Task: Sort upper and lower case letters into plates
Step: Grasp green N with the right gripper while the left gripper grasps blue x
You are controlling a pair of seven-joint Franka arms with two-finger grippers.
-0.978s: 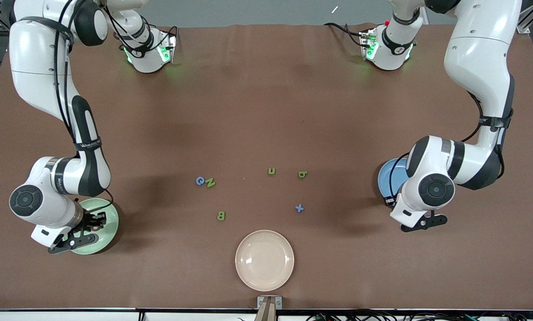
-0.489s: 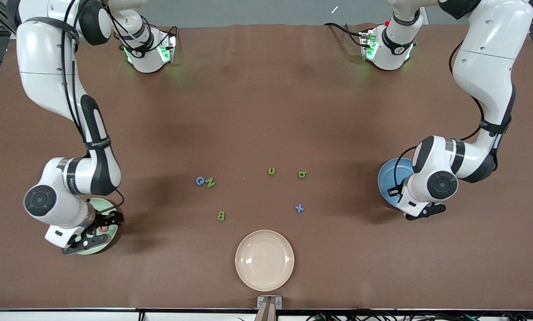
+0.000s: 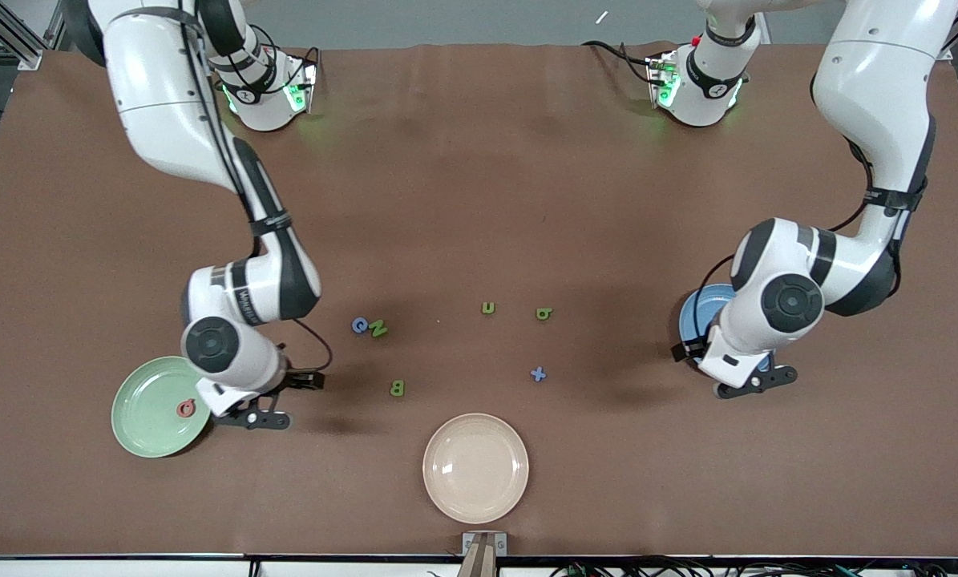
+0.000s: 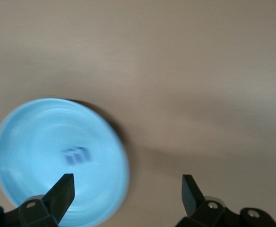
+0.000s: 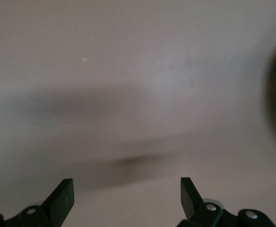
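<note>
The pale green plate (image 3: 146, 417) lies at the right arm's end of the table, and a pink letter (image 3: 186, 409) lies in it. My right gripper (image 3: 282, 399) hangs open and empty over bare table beside that plate. At the left arm's end, the blue plate (image 3: 697, 314) is partly hidden by my left arm. In the left wrist view a dark blue letter (image 4: 77, 155) lies in this plate (image 4: 29, 142). My left gripper (image 4: 126, 189) is open and empty over the plate's rim. Loose letters lie mid-table: blue G (image 3: 359, 324), green N (image 3: 378, 328), green B (image 3: 398, 388), green n (image 3: 488, 308), green b (image 3: 543, 313) and blue x (image 3: 538, 373).
A cream-beige plate (image 3: 475, 467) sits empty near the table's front edge, nearer to the front camera than the loose letters. Both arm bases stand along the edge farthest from the front camera. Brown tabletop spreads between the letters and the bases.
My right gripper has swung off the pale green plate toward the table's middle, leaving the pink letter in the plate. My left arm has shifted a little by the blue plate.
</note>
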